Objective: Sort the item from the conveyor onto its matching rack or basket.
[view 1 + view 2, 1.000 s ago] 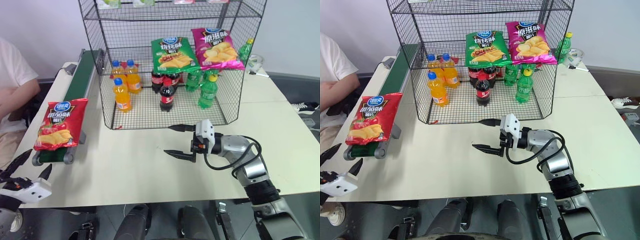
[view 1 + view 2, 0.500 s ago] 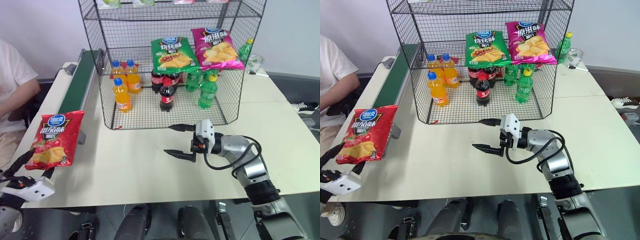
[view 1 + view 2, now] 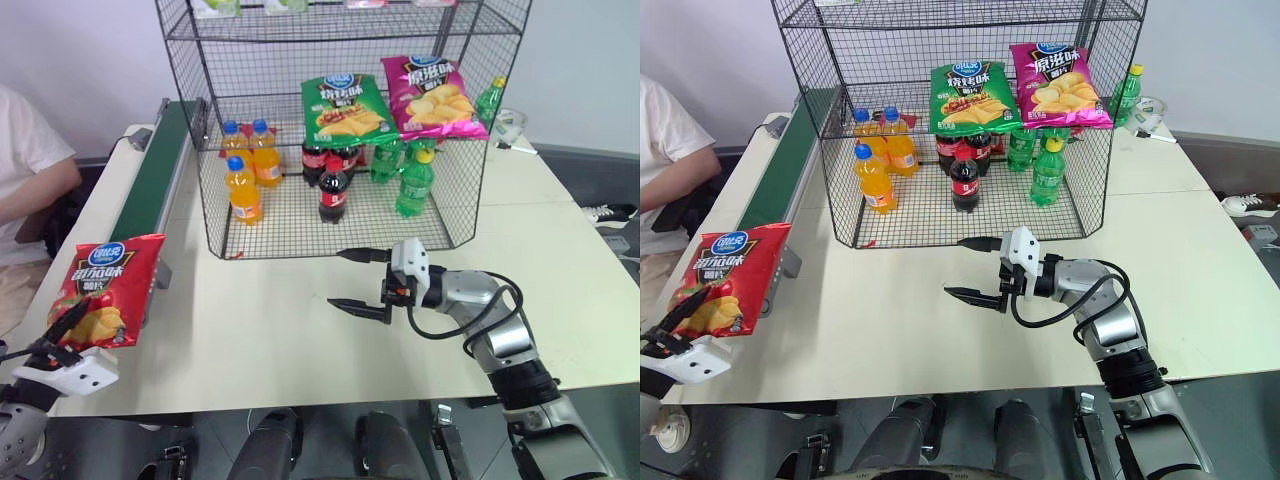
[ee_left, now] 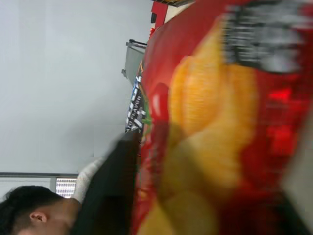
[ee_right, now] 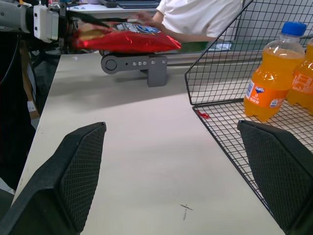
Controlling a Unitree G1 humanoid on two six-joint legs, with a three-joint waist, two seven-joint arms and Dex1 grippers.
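The red chips bag (image 3: 110,275) hangs off the near end of the conveyor (image 3: 158,172), a dark green belt running along the table's left side. My left gripper (image 3: 70,322) is shut on the bag's lower end, one black finger lying across its front. In the left wrist view the bag (image 4: 210,122) sits right between the fingers. My right gripper (image 3: 335,278) hovers open over the table in front of the black wire rack (image 3: 215,205), pointing left with nothing in it. The right wrist view shows the bag (image 5: 132,41) at the belt's roller end.
On the rack's lower tiers sit a green chips bag (image 3: 343,105), a magenta chips bag (image 3: 433,97), orange soda bottles (image 3: 243,190), cola bottles (image 3: 334,190) and green bottles (image 3: 417,185). A person (image 3: 25,170) sits at the far left beside the conveyor.
The red bag slid down off the belt's end into my left gripper, whose fingers closed on its lower end. My right arm kept still.
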